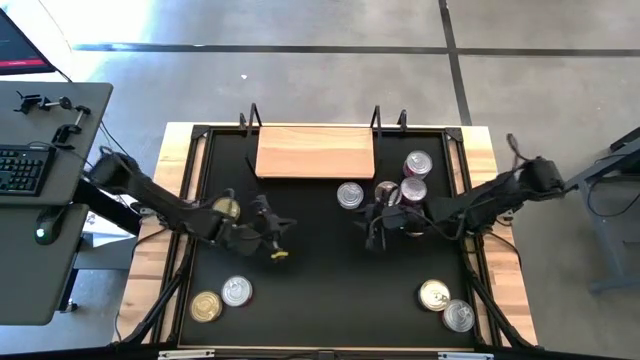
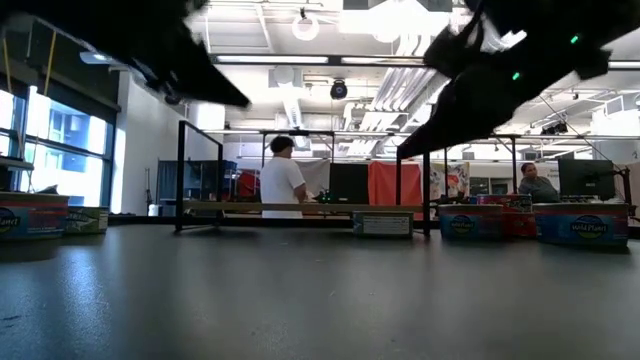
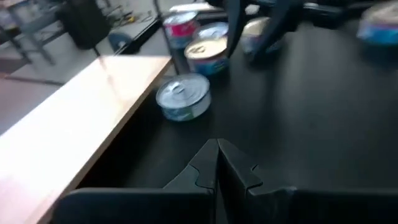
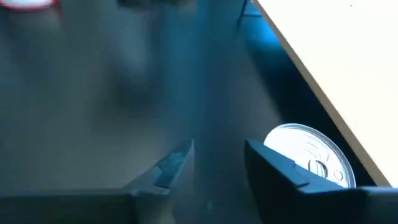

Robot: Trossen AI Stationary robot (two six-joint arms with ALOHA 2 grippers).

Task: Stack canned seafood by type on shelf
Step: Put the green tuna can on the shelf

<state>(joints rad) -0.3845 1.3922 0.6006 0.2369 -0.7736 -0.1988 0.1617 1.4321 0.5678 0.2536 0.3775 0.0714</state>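
Note:
The shelf point(image 1: 315, 152) is a light wooden board at the table's far edge. Right of it stand several tins: a silver one point(image 1: 350, 195), a gold one point(image 1: 388, 190) and two with pink-red sides point(image 1: 418, 163). My left gripper point(image 3: 217, 163) is shut on nothing, low over the table's middle point(image 1: 283, 228), pointing at the silver tin point(image 3: 183, 96). My right gripper point(image 4: 217, 158) is open with nothing between its fingers, just near of that tin point(image 1: 370, 228). The tin point(image 4: 311, 155) stands outside the gap, beyond one finger.
A gold tin point(image 1: 227, 207) stands by my left arm. Two tins point(image 1: 237, 291) point(image 1: 206, 306) stand near the front left, and two more point(image 1: 434, 294) point(image 1: 458, 315) at the front right. Black uprights point(image 1: 250, 118) rise at the shelf's ends. People show in the room beyond.

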